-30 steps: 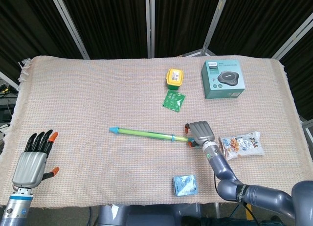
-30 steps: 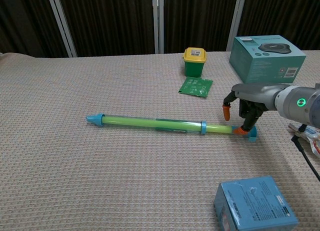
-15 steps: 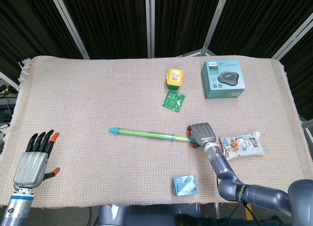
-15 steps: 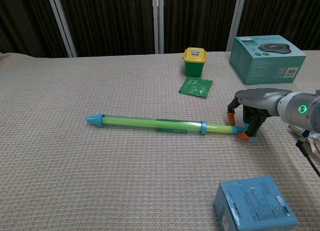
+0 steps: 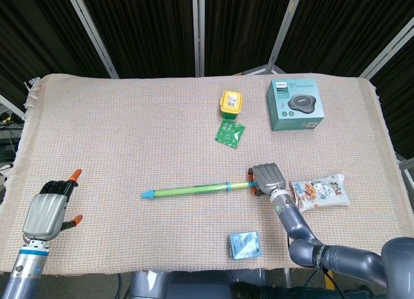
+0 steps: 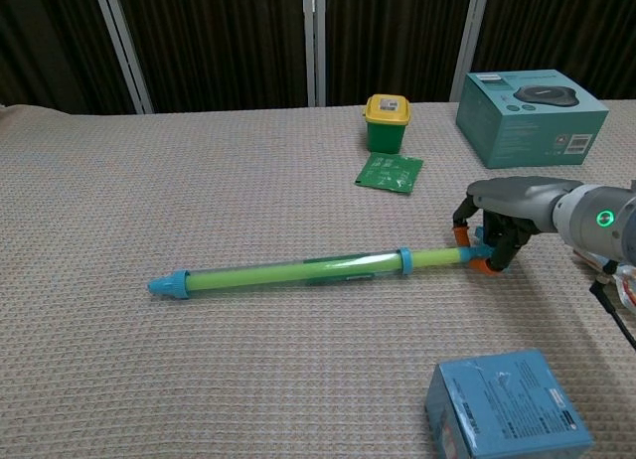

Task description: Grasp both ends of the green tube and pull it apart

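Observation:
The green tube (image 5: 194, 189) (image 6: 298, 271) lies slanted across the middle of the cloth, with a blue cap (image 5: 149, 195) (image 6: 169, 284) at its left end. My right hand (image 5: 266, 179) (image 6: 497, 221) grips its right end, orange-tipped fingers (image 6: 460, 238) curled around it. At the cloth's front left edge, well away from the blue cap, my left hand (image 5: 49, 209) hovers with fingers curled in and holds nothing. The left hand is outside the chest view.
A yellow-lidded green tub (image 5: 231, 103) (image 6: 387, 121) and a green packet (image 5: 230, 132) (image 6: 389, 172) lie behind the tube. A teal box (image 5: 295, 104) (image 6: 529, 103) stands at the back right. A snack bag (image 5: 320, 190) sits right of my right hand; a blue packet (image 5: 245, 244) (image 6: 512, 404) lies in front.
The tube's left end has swung toward the front of the table, pivoting on the right end that my right hand holds. My left hand moved forward and curled its fingers in.

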You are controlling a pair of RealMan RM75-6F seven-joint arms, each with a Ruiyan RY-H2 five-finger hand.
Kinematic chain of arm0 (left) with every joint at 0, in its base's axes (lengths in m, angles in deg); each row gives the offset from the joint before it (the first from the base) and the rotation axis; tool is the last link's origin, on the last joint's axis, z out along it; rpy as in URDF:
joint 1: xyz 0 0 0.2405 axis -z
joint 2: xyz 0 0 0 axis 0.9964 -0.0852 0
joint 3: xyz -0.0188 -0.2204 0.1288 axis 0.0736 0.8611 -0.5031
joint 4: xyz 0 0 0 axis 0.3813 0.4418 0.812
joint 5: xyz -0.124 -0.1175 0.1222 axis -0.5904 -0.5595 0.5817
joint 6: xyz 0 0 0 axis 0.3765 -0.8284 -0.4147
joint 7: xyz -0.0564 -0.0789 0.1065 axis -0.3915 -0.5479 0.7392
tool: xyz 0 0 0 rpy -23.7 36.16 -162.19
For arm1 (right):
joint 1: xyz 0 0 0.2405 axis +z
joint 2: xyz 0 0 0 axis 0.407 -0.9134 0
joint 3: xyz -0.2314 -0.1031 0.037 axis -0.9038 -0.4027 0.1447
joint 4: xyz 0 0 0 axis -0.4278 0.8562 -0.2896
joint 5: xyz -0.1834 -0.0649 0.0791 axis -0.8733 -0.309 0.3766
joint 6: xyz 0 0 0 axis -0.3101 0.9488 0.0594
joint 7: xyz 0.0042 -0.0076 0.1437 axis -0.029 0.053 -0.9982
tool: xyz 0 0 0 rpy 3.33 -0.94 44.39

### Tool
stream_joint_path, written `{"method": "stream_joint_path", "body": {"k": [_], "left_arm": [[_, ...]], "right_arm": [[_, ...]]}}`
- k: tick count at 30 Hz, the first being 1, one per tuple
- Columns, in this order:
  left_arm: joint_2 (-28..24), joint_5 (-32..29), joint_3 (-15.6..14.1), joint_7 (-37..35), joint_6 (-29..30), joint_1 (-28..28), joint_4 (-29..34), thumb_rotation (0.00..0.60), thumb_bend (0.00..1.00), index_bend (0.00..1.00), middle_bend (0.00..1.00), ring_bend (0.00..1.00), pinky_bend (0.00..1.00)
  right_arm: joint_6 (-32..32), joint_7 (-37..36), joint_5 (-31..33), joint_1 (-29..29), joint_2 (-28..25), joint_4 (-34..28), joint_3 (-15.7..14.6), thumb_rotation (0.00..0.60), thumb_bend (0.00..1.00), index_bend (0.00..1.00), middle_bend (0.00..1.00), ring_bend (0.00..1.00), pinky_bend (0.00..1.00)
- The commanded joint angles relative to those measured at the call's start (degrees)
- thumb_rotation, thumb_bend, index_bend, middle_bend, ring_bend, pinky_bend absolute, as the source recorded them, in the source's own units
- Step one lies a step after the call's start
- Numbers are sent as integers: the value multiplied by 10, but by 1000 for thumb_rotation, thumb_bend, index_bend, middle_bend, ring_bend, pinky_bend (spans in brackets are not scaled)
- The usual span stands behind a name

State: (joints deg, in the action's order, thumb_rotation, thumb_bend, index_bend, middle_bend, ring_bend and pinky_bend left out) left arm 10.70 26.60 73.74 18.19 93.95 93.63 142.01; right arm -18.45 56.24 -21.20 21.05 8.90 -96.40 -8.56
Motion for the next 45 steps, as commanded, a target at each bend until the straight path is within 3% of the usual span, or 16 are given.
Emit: {"method": "stream_joint_path", "body": {"k": [1,3,6,12,15,21,40,45], "left_arm": [[21,0,29,-41,-44,44,-42,600,25,89,775,719,802],[37,-8,45,-70,-84,77,-68,600,67,194,845,792,916],[77,-33,66,-93,-159,135,-109,600,116,266,877,824,994],[162,-114,87,-66,-264,219,-179,600,167,325,887,834,1000],[204,-154,93,-45,-289,250,-210,600,186,336,889,834,1000],[248,-204,97,-21,-296,282,-224,600,192,340,888,834,1000],[278,-285,81,-19,-295,316,-243,600,250,388,889,834,1000],[281,-294,76,-20,-293,321,-248,600,310,483,889,834,1000]], "right_arm": [[1,1,5,0,-3,-4,-1,600,409,672,1000,1000,1000],[3,3,15,1,-4,-8,0,600,419,673,1000,1000,1000],[8,9,32,3,-5,-12,3,600,430,675,1000,1000,1000],[13,24,58,11,-9,-17,2,600,432,675,1000,1000,1000],[15,29,67,14,-7,-15,1,600,436,675,1000,1000,1000],[19,33,79,18,-7,-16,-2,600,441,674,1000,1000,1000],[32,34,85,21,-22,-38,-5,600,445,675,1000,1000,1000],[33,31,84,21,-24,-39,-6,600,448,676,1000,1000,1000]]}}
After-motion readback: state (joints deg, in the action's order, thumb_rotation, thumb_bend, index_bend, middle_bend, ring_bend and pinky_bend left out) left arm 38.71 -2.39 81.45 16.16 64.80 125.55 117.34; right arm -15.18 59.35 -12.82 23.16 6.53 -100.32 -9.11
